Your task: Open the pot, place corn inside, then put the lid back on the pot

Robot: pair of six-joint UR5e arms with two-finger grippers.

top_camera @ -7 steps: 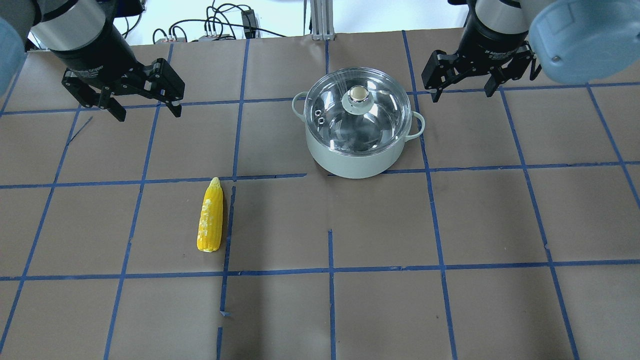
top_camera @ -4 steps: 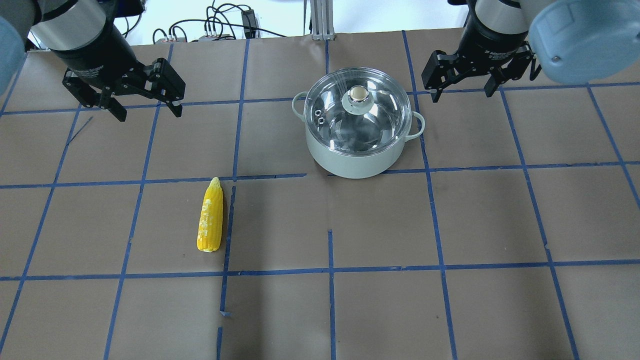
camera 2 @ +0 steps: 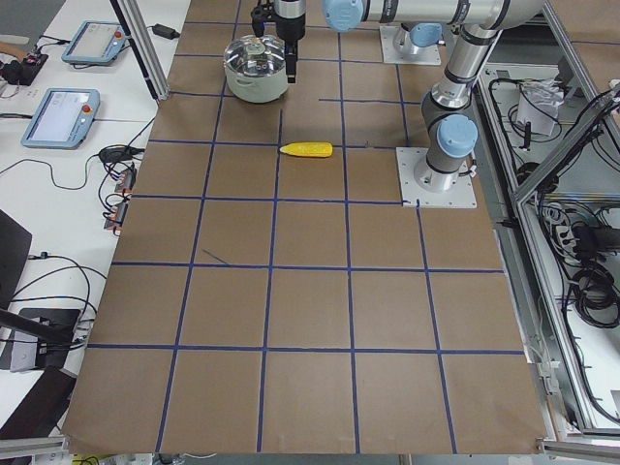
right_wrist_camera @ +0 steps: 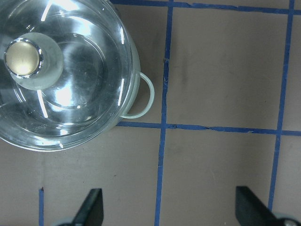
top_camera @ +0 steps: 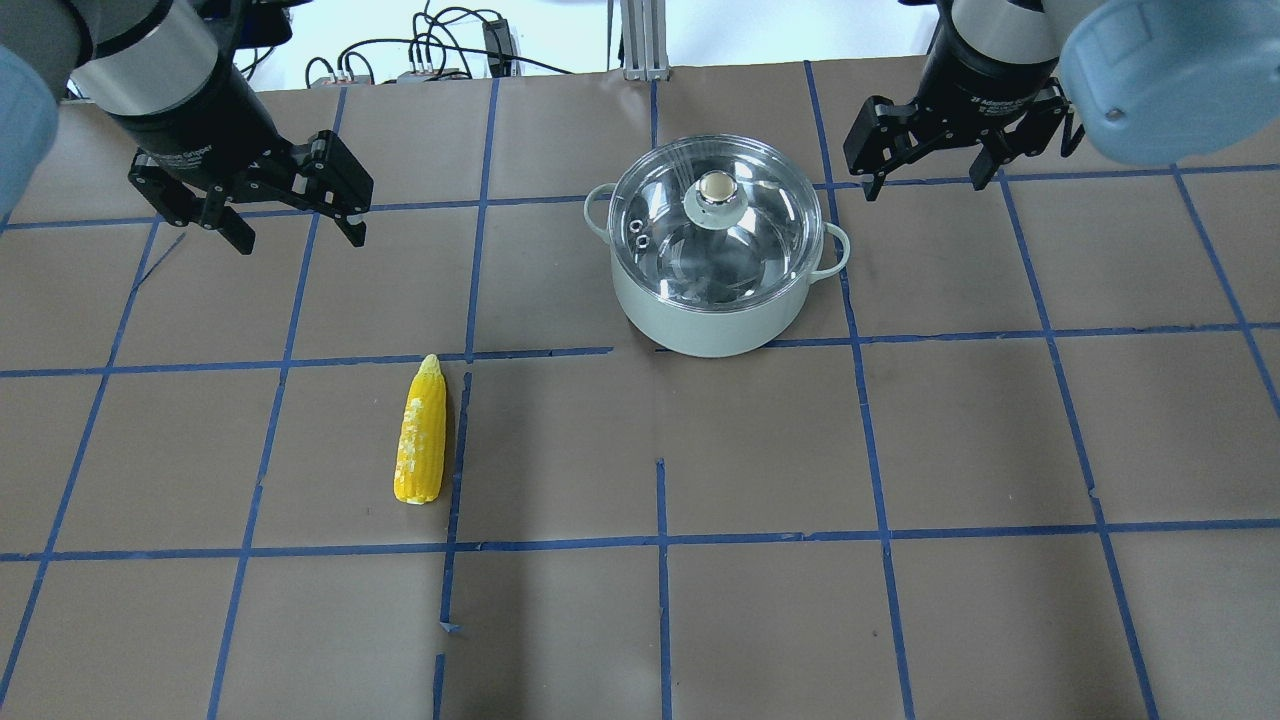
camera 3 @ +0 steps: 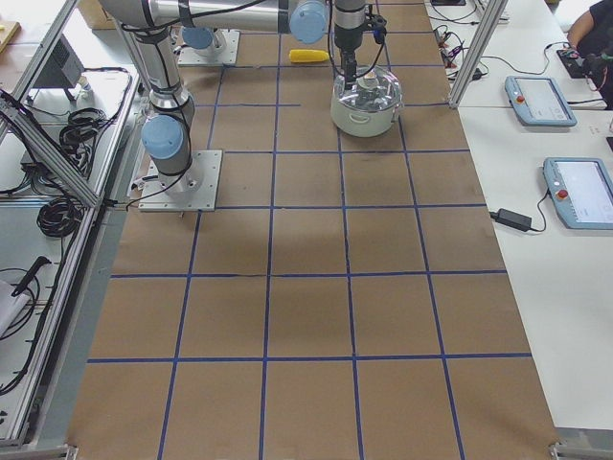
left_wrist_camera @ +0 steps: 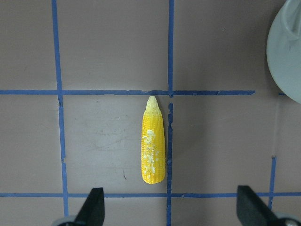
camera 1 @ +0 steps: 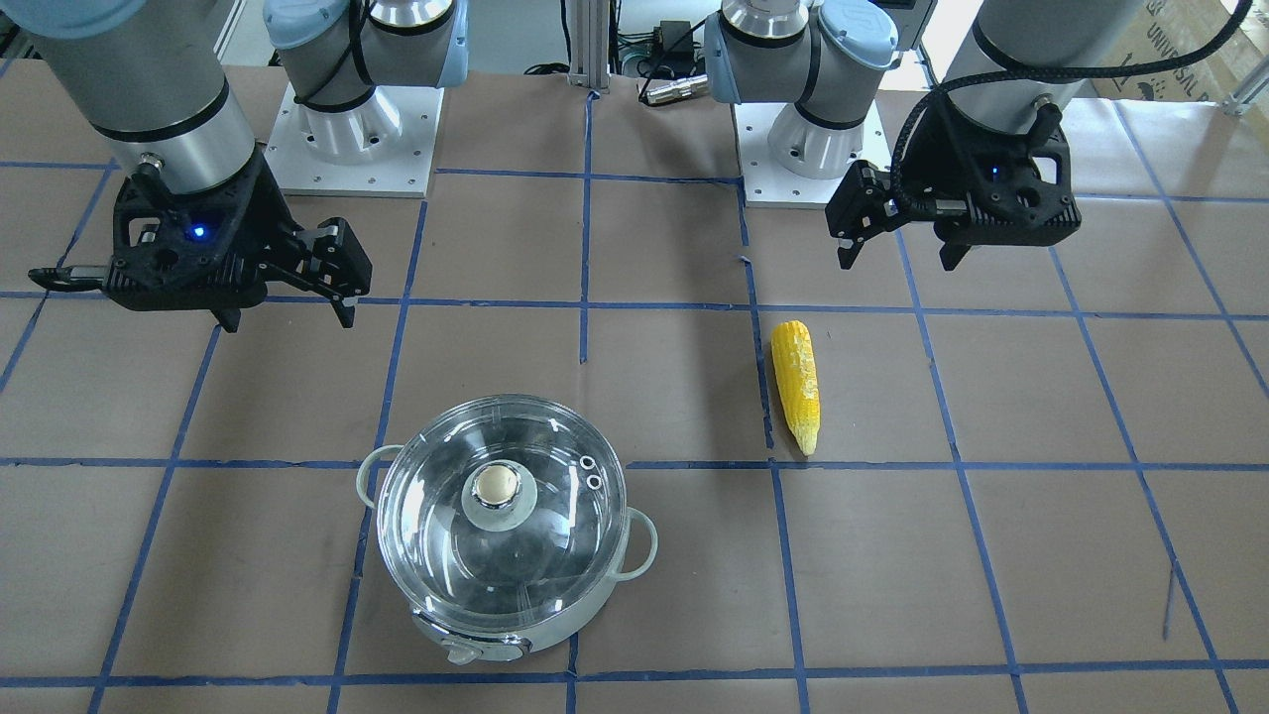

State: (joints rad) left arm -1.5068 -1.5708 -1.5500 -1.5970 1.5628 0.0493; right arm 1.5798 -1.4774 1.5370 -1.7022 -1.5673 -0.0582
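The pot (top_camera: 715, 318) stands at the table's far middle with the glass lid (top_camera: 740, 250) shut on it, beige knob (top_camera: 716, 186) up. The corn (top_camera: 421, 435) lies on the brown paper to the pot's near left, pointed end toward the far side. My left gripper (top_camera: 300, 242) is open and empty, hovering far-left of the corn; the left wrist view shows the corn (left_wrist_camera: 153, 148) just ahead of its fingers (left_wrist_camera: 94, 205). My right gripper (top_camera: 928, 190) is open and empty, hovering right of the pot; the right wrist view shows the lid (right_wrist_camera: 80, 89) at upper left.
Blue tape lines (top_camera: 660, 540) grid the brown paper. Cables (top_camera: 450, 50) lie past the table's far edge. The arm bases (camera 1: 347, 129) stand at the robot's side. Teach pendants (camera 2: 63, 102) lie on a side table.
My left gripper has shifted slightly toward the near side, closer to the corn. The right gripper, pot, lid and corn have hardly moved.
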